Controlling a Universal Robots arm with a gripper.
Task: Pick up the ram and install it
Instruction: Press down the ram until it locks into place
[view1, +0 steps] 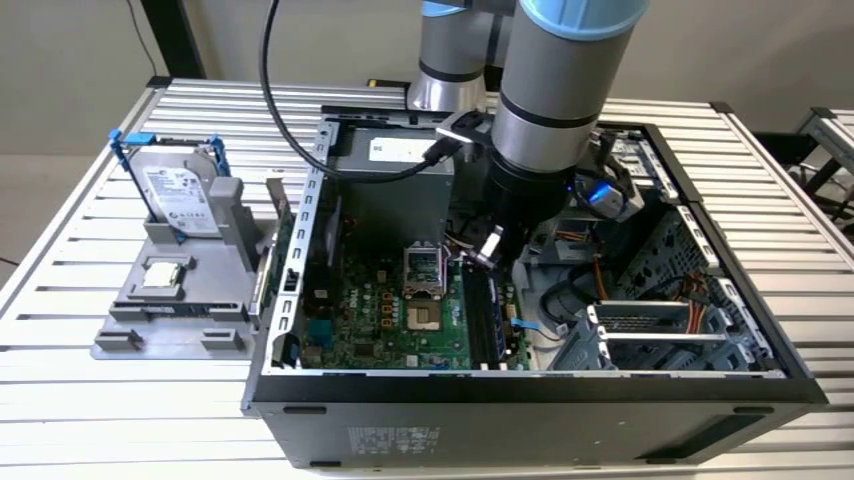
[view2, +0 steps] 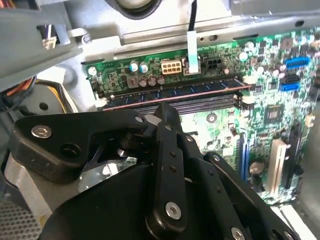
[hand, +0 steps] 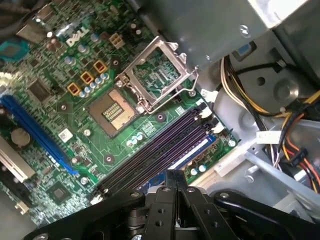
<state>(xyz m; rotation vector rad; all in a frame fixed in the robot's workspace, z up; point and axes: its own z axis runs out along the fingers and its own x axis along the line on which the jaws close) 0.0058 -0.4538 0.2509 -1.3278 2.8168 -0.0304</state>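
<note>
The case (view1: 534, 385) lies open on the bench (view1: 120, 400), the arm reaching down over the board (hand: 75, 100). The ram (view2: 170, 91) lies in the outermost slot, its long axis along the black slots (hand: 150, 155), flat faces upright. The pincer (view2: 167, 112), narrowed to touching tips, sits just above it. Judged: press straight down, evenly, until the end latches close.

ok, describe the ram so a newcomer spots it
Inside the open case, find the green motherboard and its row of long black slots beside the socket. The ram is the thin blue-green stick in the slot farthest from the socket; the other slots are empty.
</note>
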